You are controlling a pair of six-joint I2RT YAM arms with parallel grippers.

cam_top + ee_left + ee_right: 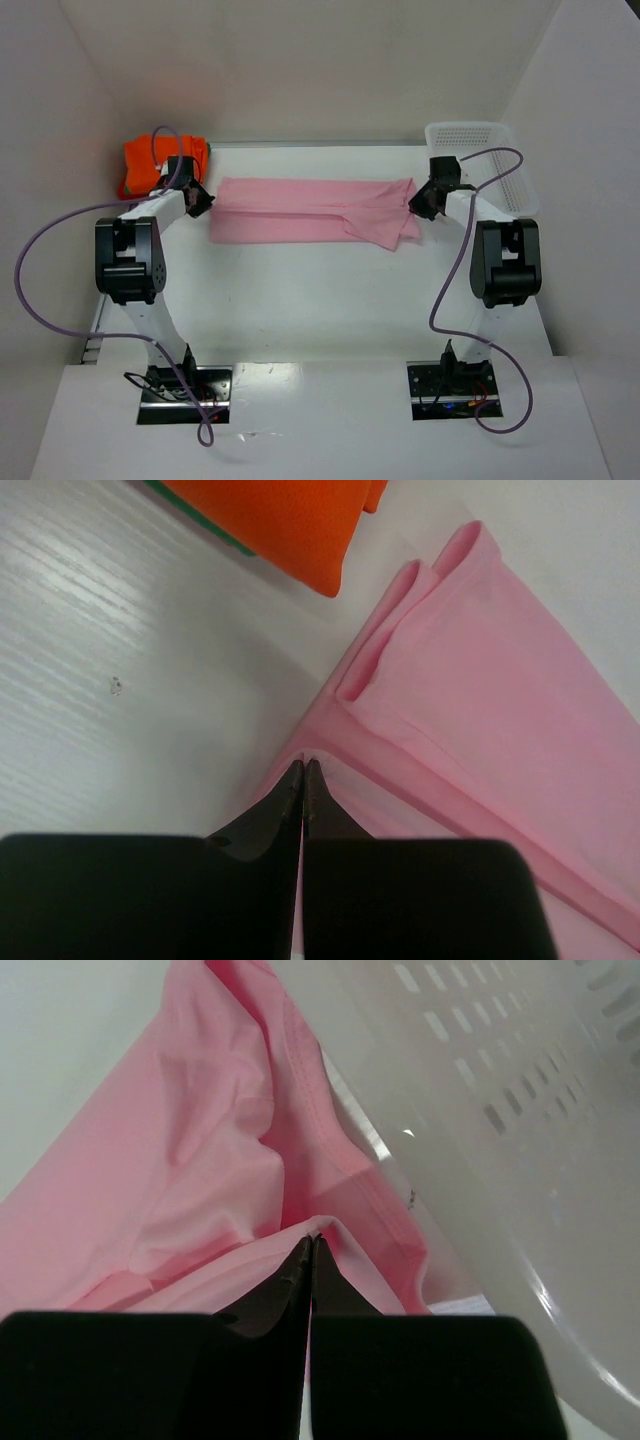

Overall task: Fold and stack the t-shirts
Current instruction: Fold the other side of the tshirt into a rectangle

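The pale pink t-shirt (310,210) lies folded into a long band across the far part of the table. My left gripper (203,203) is shut on its left end (420,710). My right gripper (417,200) is shut on its right end (200,1170), where the cloth bunches. The folded orange t-shirt (150,160) lies at the far left and also shows in the left wrist view (285,520). A thin green edge (200,520) shows under it.
A white plastic mesh basket (485,160) stands at the far right, close beside my right gripper; its wall (500,1090) fills the right of the right wrist view. White walls enclose the table on three sides.
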